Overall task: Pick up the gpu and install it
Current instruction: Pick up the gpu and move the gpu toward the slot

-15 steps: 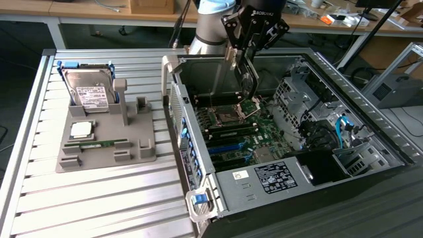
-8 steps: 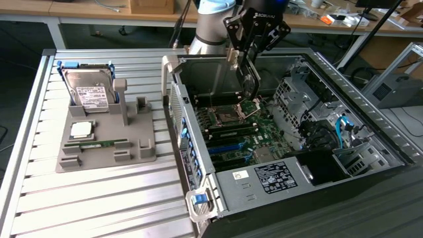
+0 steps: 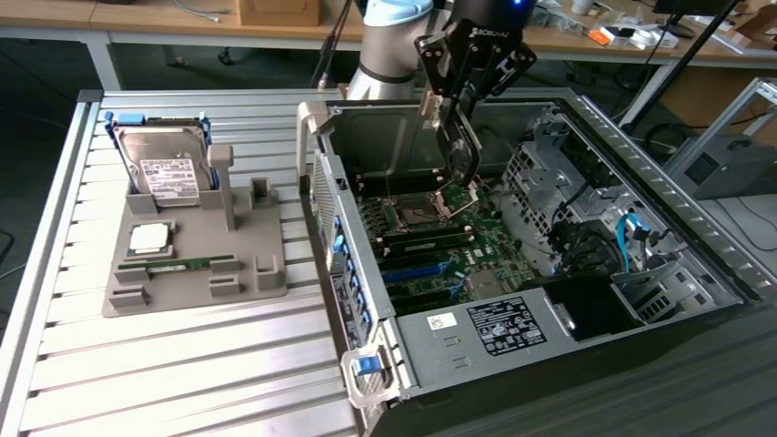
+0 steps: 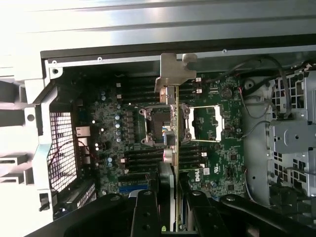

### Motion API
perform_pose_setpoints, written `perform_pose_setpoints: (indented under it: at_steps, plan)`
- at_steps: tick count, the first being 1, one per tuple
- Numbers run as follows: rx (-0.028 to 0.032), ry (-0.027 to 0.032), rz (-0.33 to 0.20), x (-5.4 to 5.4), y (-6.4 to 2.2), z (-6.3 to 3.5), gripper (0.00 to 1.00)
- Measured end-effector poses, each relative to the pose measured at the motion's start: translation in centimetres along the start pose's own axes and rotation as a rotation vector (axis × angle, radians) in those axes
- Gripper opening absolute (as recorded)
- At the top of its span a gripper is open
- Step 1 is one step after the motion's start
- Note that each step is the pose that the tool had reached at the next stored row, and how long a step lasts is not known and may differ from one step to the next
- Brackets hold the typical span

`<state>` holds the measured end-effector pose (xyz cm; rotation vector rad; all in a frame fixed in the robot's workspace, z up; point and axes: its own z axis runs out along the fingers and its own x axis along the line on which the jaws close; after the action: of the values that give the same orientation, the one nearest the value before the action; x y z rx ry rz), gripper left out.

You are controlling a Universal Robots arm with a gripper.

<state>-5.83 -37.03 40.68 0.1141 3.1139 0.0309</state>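
The gpu [image 3: 459, 155] hangs on edge above the open computer case [image 3: 364, 273], its lower end over the motherboard [image 3: 431, 250] near the CPU socket [image 3: 419, 216]. My gripper [image 3: 468, 77] is shut on its upper part. In the wrist view the gpu [image 4: 176, 143] appears edge-on as a thin strip, with its silver end bracket [image 4: 175, 74] toward the case's wall. My gripper [image 4: 174, 212] clamps it between two black fingers [image 4: 147, 212]. The card is above the board and not seated in a slot.
On the exterior view's left a grey fixture [image 3: 195, 282] holds a silver hard drive [image 3: 164, 168], a CPU chip [image 3: 152, 238] and a green memory stick [image 3: 182, 266]. Drive cages and cables [image 3: 583, 228] crowd the case's right side. The power supply [image 3: 510, 323] sits at its near end.
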Motion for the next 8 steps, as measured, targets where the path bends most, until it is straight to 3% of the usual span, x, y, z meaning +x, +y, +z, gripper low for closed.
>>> perform_pose_setpoints:
  at_steps: [8]
  plan:
    - [0.0001, 0.0000, 0.000, -0.57, 0.02, 0.45, 0.27]
